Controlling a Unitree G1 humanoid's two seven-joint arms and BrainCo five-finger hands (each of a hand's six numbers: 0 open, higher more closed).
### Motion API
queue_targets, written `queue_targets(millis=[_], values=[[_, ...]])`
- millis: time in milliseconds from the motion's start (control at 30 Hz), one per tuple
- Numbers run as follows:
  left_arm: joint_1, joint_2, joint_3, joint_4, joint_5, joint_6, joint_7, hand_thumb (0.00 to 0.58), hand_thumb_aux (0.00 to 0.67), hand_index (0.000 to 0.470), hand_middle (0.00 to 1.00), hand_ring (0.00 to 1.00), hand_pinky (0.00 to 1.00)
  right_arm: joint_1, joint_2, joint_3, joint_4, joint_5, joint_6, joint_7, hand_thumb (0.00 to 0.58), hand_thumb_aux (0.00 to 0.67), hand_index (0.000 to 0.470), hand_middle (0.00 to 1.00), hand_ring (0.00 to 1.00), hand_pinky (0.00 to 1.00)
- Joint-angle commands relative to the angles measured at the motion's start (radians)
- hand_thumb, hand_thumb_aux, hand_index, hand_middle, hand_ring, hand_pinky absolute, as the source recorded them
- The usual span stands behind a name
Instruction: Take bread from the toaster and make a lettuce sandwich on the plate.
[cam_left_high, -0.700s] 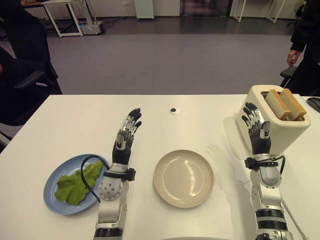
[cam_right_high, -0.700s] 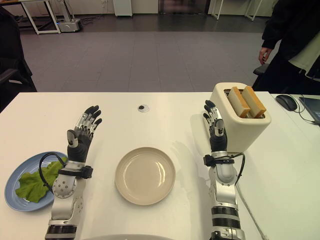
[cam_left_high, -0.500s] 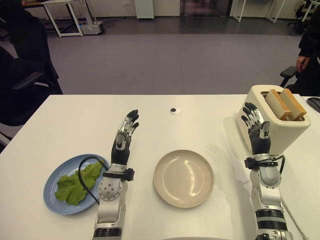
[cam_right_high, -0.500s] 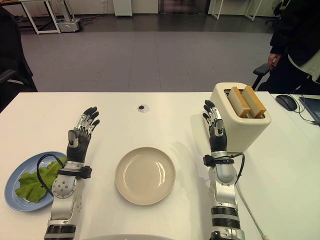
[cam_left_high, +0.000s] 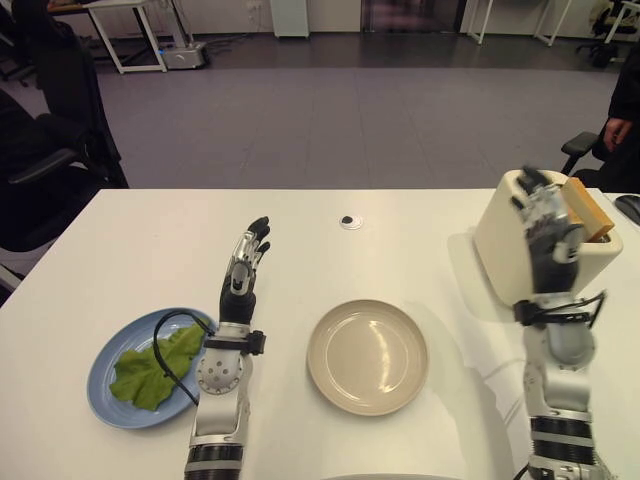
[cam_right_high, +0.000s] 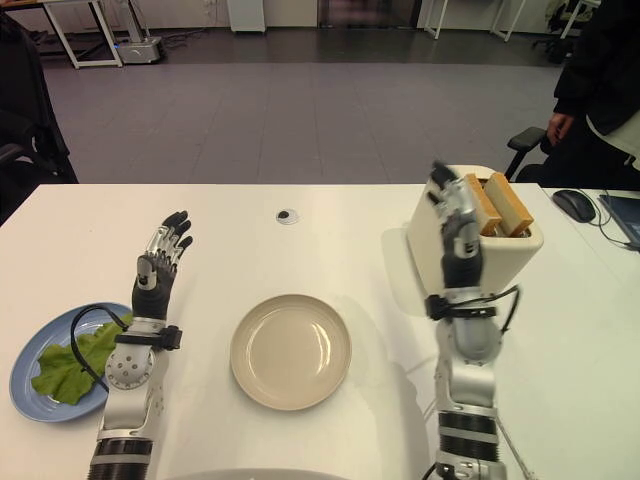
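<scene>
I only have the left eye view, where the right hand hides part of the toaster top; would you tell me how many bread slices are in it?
Observer: Two bread slices stand side by side in the toaster.
Operator: Thank you. Is the right hand gripping one?
Observer: No. The right hand is moving through the air in front of the toaster, its fingers open beside the left slice, not closed on it.
Operator: What is the dark shape cut off at my right edge?
Observer: A computer mouse, lying on the table to the right of the toaster and apart from it.
</scene>
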Motion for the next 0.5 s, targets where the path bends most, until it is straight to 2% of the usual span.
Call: queue_targets(millis=[33,200,300,333,367,400,500], values=[[-0.027,0.004,-0.001,0.024,-0.006,-0.001,-0.005,0.0,0.0,0.0,0.0,0.0,0.0,-0.075,-0.137,-0.126,-0.047,-0.086,0.11,-0.064,0.0,0.0,0.0,0.0,0.0,0.0],[-0.039,-0.003,-0.006,0.034,-0.004,-0.009,-0.005,0.0,0.0,0.0,0.0,0.0,0.0,-0.086,-0.313,-0.188,0.15,-0.303,0.176,-0.162,0.0,0.0,0.0,0.0,0.0,0.0],[-0.034,-0.005,-0.007,0.024,-0.006,-0.011,-0.005,0.0,0.0,0.0,0.0,0.0,0.0,-0.068,-0.44,-0.166,0.308,-0.472,0.177,-0.229,0.0,0.0,0.0,0.0,0.0,0.0],[-0.029,-0.006,-0.007,0.017,-0.005,-0.01,-0.003,0.0,0.0,0.0,0.0,0.0,0.0,-0.064,-0.462,-0.149,0.346,-0.5,0.175,-0.234,0.255,0.168,0.118,0.0,0.0,0.0],[-0.026,-0.007,-0.008,0.013,-0.005,-0.01,-0.003,0.0,0.0,0.0,0.0,0.0,0.0,-0.06,-0.477,-0.127,0.386,-0.519,0.175,-0.232,0.42,0.318,0.223,0.0,0.0,0.0],[-0.021,-0.008,-0.008,0.008,-0.005,-0.01,-0.002,0.0,0.0,0.0,0.0,0.0,0.0,-0.057,-0.486,-0.107,0.421,-0.531,0.175,-0.231,0.443,0.344,0.241,0.0,0.0,0.0],[-0.01,-0.01,-0.007,0.002,-0.004,-0.01,0.0,0.0,0.0,0.0,0.0,0.0,0.0,-0.055,-0.493,-0.048,0.518,-0.553,0.154,-0.243,0.46,0.365,0.256,0.0,0.0,0.0]])
